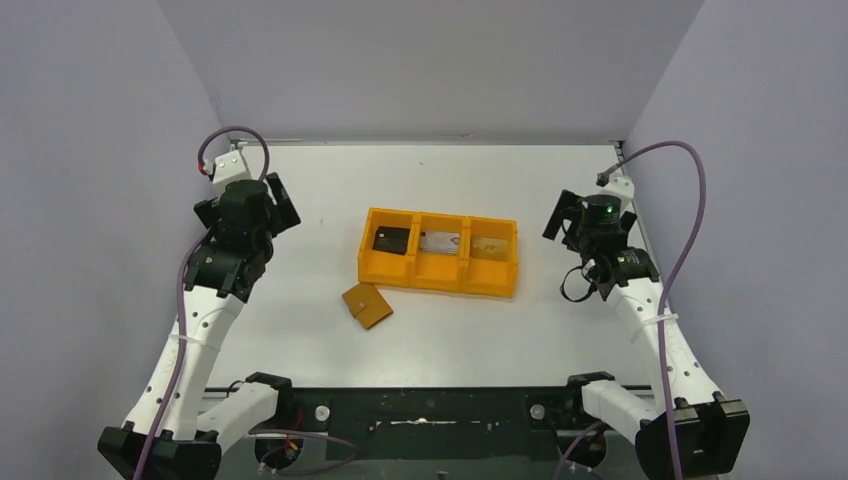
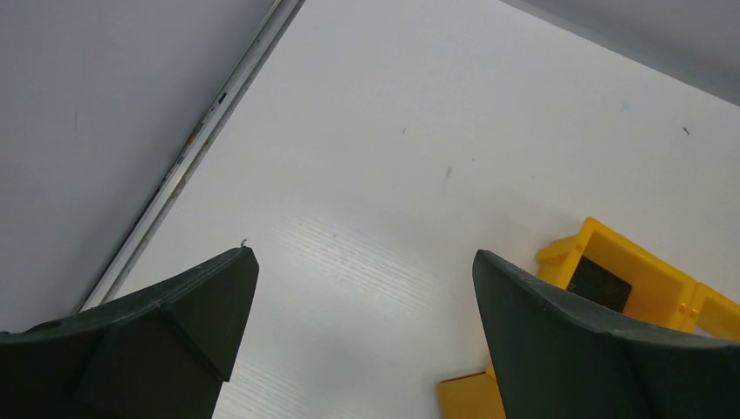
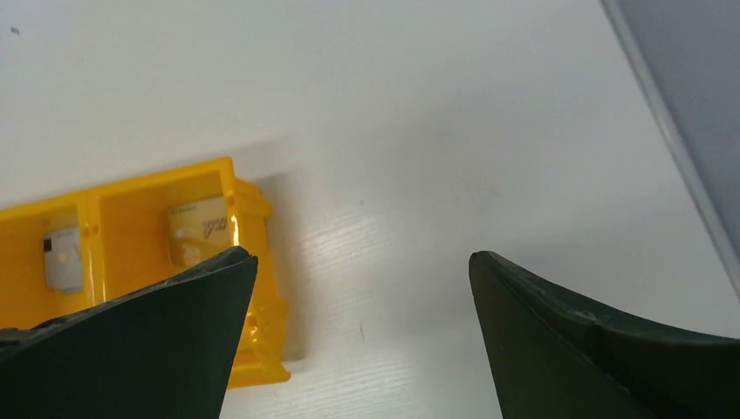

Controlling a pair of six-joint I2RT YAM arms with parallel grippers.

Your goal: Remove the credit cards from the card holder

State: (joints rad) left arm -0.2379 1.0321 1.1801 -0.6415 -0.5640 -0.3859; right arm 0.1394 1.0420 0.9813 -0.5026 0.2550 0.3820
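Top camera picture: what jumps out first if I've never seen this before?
The bright orange tray in the middle of the white table grabs the eye, holding a dark card, a silvery card and a tan card, one per compartment. A small tan-brown wallet lies just in front of its left end. The left gripper and right gripper hang open and empty at either side.

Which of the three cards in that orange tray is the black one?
The thin black rectangular card in the orange plastic tray's left-end compartment; the middle card is silvery, the right-end card tan.
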